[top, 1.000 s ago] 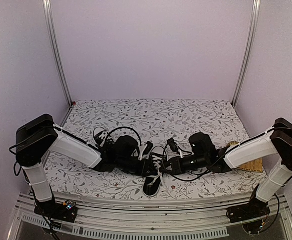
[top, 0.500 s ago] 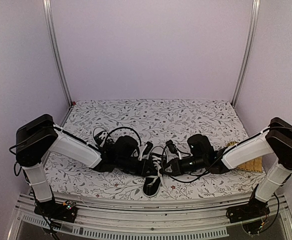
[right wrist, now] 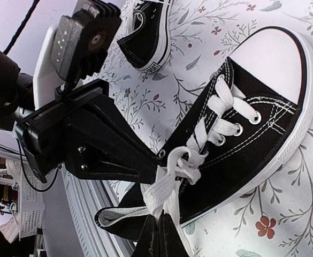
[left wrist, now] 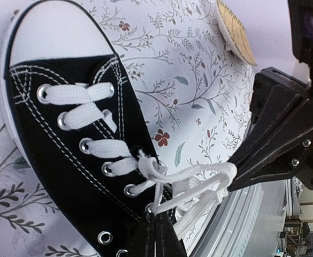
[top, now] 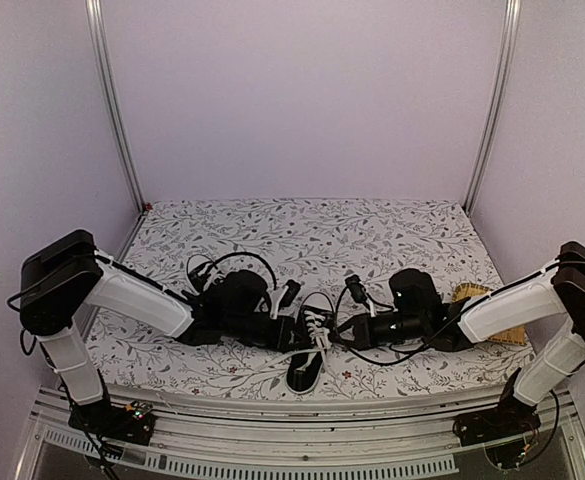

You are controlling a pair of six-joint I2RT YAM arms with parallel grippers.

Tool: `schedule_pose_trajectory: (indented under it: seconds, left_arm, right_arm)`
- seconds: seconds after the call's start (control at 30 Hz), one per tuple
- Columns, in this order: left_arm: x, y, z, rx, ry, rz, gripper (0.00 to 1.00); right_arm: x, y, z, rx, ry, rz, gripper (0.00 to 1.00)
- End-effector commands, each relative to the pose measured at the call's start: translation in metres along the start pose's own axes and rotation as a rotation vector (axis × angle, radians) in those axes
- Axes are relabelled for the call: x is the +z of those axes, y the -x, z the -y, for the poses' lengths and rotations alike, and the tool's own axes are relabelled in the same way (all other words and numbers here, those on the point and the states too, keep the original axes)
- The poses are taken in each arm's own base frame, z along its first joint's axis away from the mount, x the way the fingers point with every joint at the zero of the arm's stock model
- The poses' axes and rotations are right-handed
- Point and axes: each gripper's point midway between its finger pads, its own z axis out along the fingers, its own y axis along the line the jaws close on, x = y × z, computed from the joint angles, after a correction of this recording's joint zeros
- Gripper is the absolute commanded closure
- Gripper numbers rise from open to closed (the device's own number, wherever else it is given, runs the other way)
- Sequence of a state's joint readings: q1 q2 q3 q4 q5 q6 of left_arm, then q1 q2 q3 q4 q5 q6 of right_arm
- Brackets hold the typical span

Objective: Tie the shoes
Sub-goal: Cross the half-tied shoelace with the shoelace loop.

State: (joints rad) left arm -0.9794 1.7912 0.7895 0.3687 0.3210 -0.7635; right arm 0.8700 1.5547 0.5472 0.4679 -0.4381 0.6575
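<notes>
One of the shoes (top: 305, 366), black canvas with a white toe cap (left wrist: 49, 32), lies near the front edge between both arms, toe away from the arm bases. Its white laces (left wrist: 188, 182) form a loose knot above the eyelets. My left gripper (left wrist: 155, 235) is shut on one lace strand next to the shoe's top eyelets. My right gripper (right wrist: 159, 231) is shut on a lace loop at the shoe's open collar (right wrist: 119, 214). In the top view the two grippers (top: 297, 338) (top: 334, 335) face each other across the shoe. The other shoe (right wrist: 145, 27) lies behind the left arm.
A flat woven wooden piece (top: 492, 310) lies on the floral cloth (top: 312, 230) under the right forearm. The metal rail of the table's front edge (top: 302, 440) runs close below the shoe. Pale lavender walls enclose the back and sides.
The right gripper has shut on the lace loop and drawn back to the right. The left arm has shifted a little left, so the laces are stretched between the two grippers.
</notes>
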Motion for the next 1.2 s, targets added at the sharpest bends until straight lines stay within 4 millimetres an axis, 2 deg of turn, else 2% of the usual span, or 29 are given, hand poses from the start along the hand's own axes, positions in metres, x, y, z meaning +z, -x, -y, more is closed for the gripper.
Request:
schedule_pose_trajectory:
  seconds: [0.0,0.3,0.53,0.63,0.73,0.77,0.8,0.87,0.93,1.03,1.17]
  left_arm:
    - [-0.01,0.002,-0.011,-0.022,0.029,0.021,1.0]
    - [-0.02,-0.001,-0.026,-0.062,0.061,0.039,1.0]
    - [-0.022,-0.003,-0.027,-0.067,0.058,0.039,1.0]
    - [-0.021,-0.002,-0.022,-0.058,0.032,0.036,1.0]
    - [-0.02,0.0,-0.012,-0.024,-0.014,0.03,1.0]
    - [-0.02,0.001,-0.01,-0.019,-0.018,0.032,0.98]
    - [-0.021,0.003,-0.01,-0.016,-0.012,0.039,0.85]
    - [-0.028,0.01,-0.009,-0.01,0.002,0.076,0.65]
    - [-0.036,0.016,-0.008,-0.006,0.018,0.115,0.54]
    - [-0.048,0.025,-0.003,0.007,0.025,0.163,0.48]
    - [-0.052,0.028,0.003,0.017,0.007,0.17,0.46]
  right_arm:
    - [-0.004,0.003,0.009,0.002,-0.04,0.022,0.98]
    - [-0.006,0.005,0.028,0.062,-0.119,0.042,0.98]
    - [-0.007,0.006,0.038,0.072,-0.158,0.05,0.98]
    - [-0.005,0.005,0.033,0.055,-0.132,0.035,0.98]
    - [0.001,0.004,0.014,-0.004,-0.037,-0.017,0.98]
    - [0.002,0.005,0.009,-0.018,-0.016,-0.025,0.98]
    - [0.002,0.006,0.005,-0.034,0.0,-0.028,0.98]
    - [0.002,0.007,-0.002,-0.056,0.029,-0.035,0.98]
    - [0.002,0.01,-0.011,-0.078,0.063,-0.04,0.98]
    - [0.004,0.009,-0.02,-0.094,0.103,-0.057,0.98]
    - [0.009,0.006,-0.026,-0.108,0.127,-0.076,0.98]
